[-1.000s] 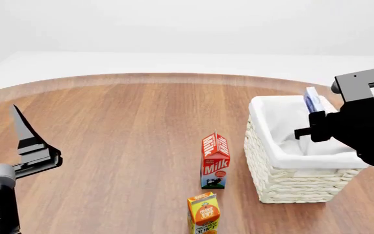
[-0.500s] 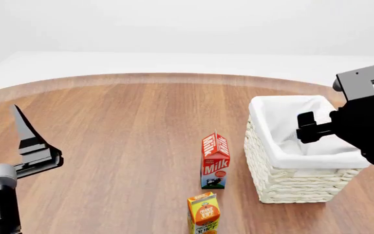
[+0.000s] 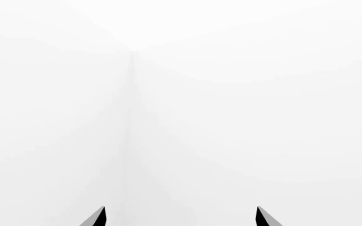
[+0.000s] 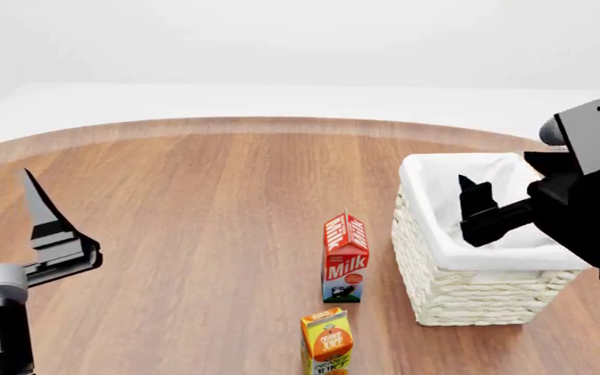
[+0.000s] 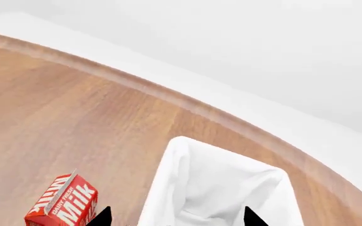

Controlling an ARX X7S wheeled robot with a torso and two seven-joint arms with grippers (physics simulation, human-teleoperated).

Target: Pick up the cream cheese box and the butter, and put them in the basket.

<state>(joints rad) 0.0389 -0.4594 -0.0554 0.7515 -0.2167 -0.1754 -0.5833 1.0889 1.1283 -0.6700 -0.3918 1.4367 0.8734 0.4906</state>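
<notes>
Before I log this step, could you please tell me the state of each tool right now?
Left tool: open, holding nothing, pointed at blank white background.
Right tool: open, empty, above the basket.

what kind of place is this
Probably a simulated tabletop test scene, not a real kitchen: a bare round wooden table in a blank white room, holding only a milk carton, a juice carton and a wicker basket.
</notes>
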